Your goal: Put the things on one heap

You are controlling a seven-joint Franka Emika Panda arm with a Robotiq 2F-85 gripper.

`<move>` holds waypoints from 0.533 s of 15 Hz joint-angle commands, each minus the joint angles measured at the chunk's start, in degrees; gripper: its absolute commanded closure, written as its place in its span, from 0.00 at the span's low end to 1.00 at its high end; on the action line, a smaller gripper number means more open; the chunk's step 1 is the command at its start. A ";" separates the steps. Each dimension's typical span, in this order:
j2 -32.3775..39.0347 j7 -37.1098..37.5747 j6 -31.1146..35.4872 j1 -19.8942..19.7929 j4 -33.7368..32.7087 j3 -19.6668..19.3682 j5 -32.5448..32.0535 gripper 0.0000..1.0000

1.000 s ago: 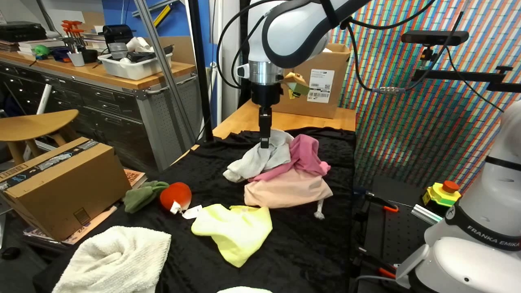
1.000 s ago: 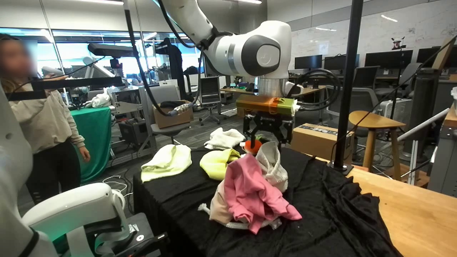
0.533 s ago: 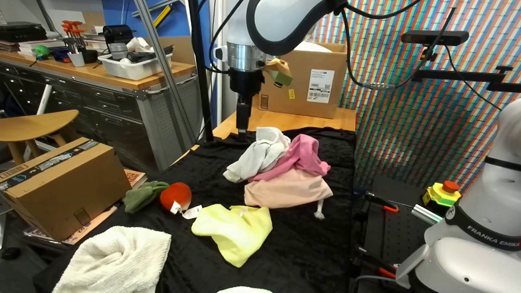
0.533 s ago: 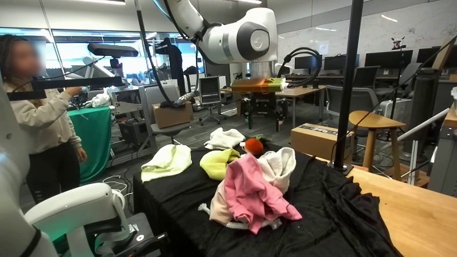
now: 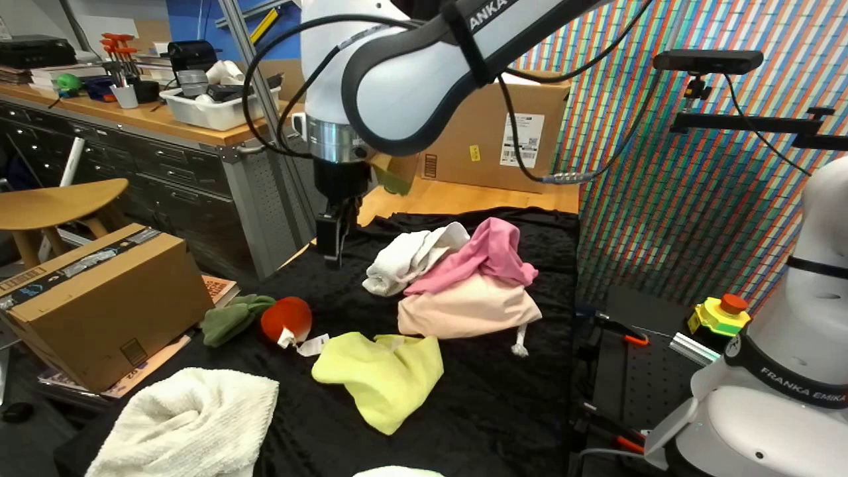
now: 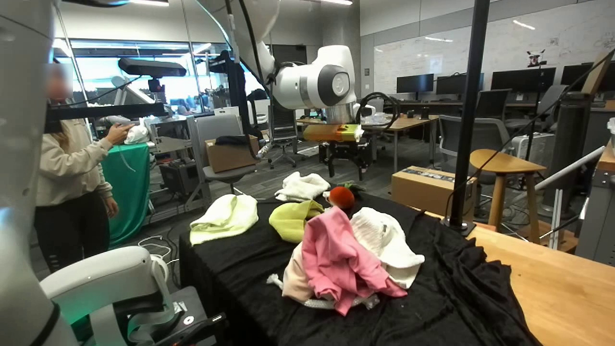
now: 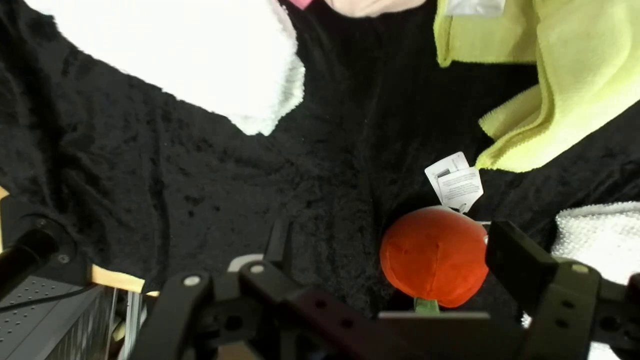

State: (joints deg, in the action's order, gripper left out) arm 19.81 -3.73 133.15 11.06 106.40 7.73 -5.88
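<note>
The heap is made of a white cloth (image 6: pixel 387 245), a pink cloth (image 6: pixel 334 259) and a pale peach bag (image 5: pixel 467 308), with a white rope (image 6: pixel 319 303) showing beneath. My gripper (image 5: pixel 332 260) hangs above the black cloth beside the heap, apart from it. In the wrist view the gripper (image 7: pixel 392 245) stands open, its jaws wide apart and holding nothing. Below it lies the red round plush (image 7: pixel 435 255) with a green part, mostly hidden there. A yellow-green cloth (image 5: pixel 381 377), a white towel (image 5: pixel 192 424) and a pale yellow cloth (image 6: pixel 226 218) lie separately.
A black pole (image 6: pixel 468 120) rises at the table's edge. A cardboard box (image 5: pixel 106 305) stands near the plush, and a large carton (image 5: pixel 493 132) is at the far end. A person (image 6: pixel 72 173) is in the background.
My gripper has moved off the heap toward the red plush, rising and then lowering somewhat. The white cloth has slumped and spread out beside the pink one.
</note>
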 commanded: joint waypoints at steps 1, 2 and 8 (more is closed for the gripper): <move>7.98 7.69 2.42 2.39 -7.52 -0.68 -0.91 0.00; 9.55 9.40 3.35 2.89 -8.63 -0.93 -0.69 0.00; 16.76 19.93 8.38 6.50 -15.25 -4.28 -0.70 0.00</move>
State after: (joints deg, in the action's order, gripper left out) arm 33.04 11.35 140.25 15.44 96.19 5.46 -6.02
